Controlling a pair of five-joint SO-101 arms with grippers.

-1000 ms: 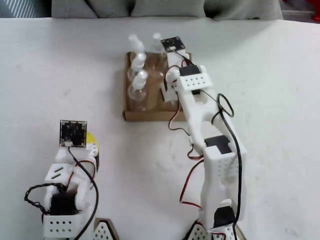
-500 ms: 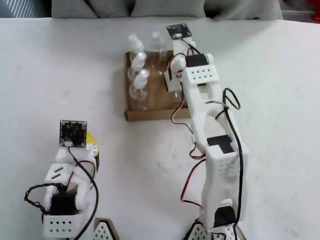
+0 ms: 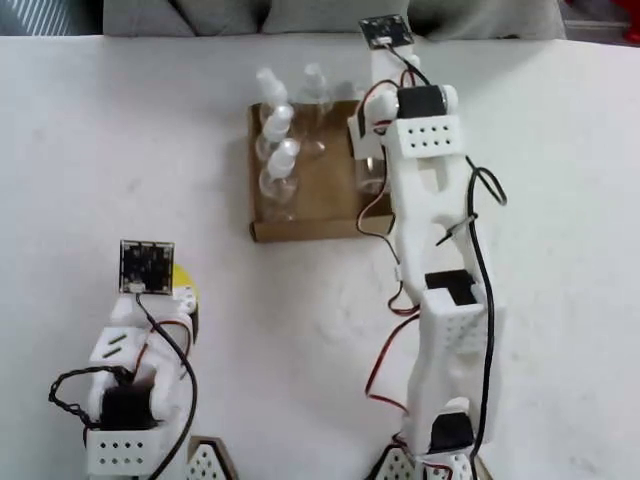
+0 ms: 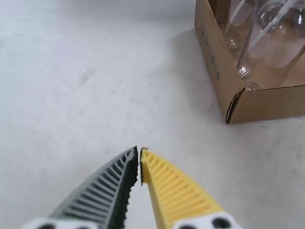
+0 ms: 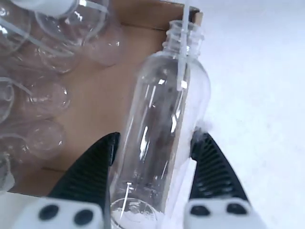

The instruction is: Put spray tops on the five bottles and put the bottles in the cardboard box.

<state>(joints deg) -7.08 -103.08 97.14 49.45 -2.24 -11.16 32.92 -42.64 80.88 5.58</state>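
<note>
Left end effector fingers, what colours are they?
One dark grey finger, one yellow, on the left end effector; left wrist view.

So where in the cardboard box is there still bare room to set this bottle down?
Bare box floor lies between the bottles crowded along its left wall and the bottle in the right pincer by its right wall. The table left of the box is also open.

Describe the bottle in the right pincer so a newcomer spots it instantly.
Find the cardboard box at the table's far middle. At its right edge the right pincer grips a clear bottle. Unlike the white-capped bottles along the box's left side, its threaded neck is bare, with only a thin tube sticking out.
</note>
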